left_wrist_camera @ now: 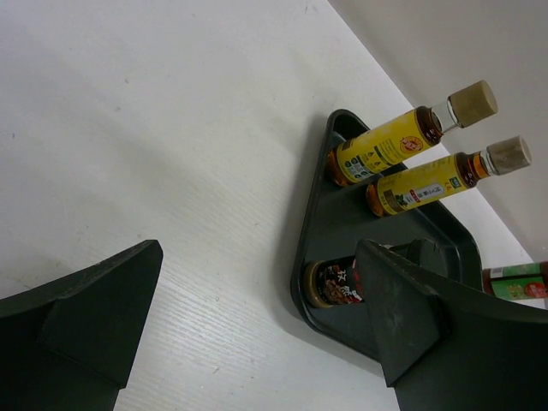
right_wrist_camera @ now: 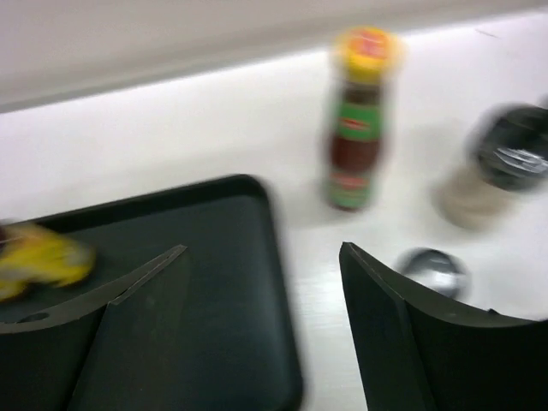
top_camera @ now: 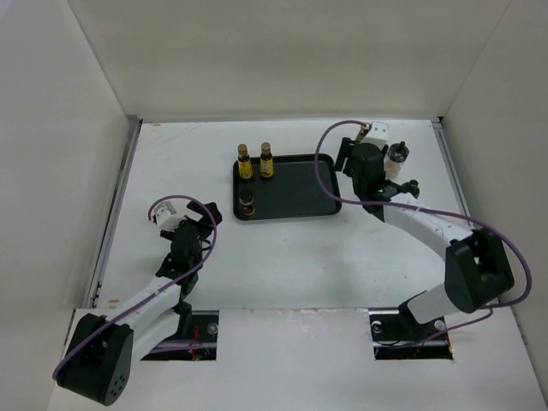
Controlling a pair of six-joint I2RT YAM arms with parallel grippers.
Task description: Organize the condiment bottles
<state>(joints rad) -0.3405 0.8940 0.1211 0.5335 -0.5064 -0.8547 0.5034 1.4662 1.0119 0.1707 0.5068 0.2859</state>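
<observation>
A white table (top_camera: 282, 257) boxed in by plain white walls carries a black tray (top_camera: 295, 193) a little toward 12 o'clock of its centre. Three condiment bottles are already on the tray. Two yellow-amber bottles (top_camera: 245, 163) stand side by side in its 11 o'clock corner, and a dark jar (top_camera: 247, 203) stands in the 8 o'clock corner. The rest wait off the tray at its 3 o'clock side. In the blurred right wrist view these are a tall red bottle with a green label (right_wrist_camera: 355, 120) and two black-capped bottles (right_wrist_camera: 514, 150), all near one another on bare table.

The right gripper (right_wrist_camera: 264, 250) hangs over the tray's 3 o'clock rim with its jaws spread and nothing between them. The red bottle is at its 1 o'clock and the nearer black cap is just beside its right finger. The left gripper (left_wrist_camera: 257, 248) sits well apart at the tray's 8 o'clock, spread wide and also empty.

The main risk is crowding. A sideways reach for any one bottle could clip a neighbour with the outer finger. The red bottle looks tall for its base, so it would likely topple and roll. A bottle set down on the raised tray rim would stand tilted and could fall against the others.
</observation>
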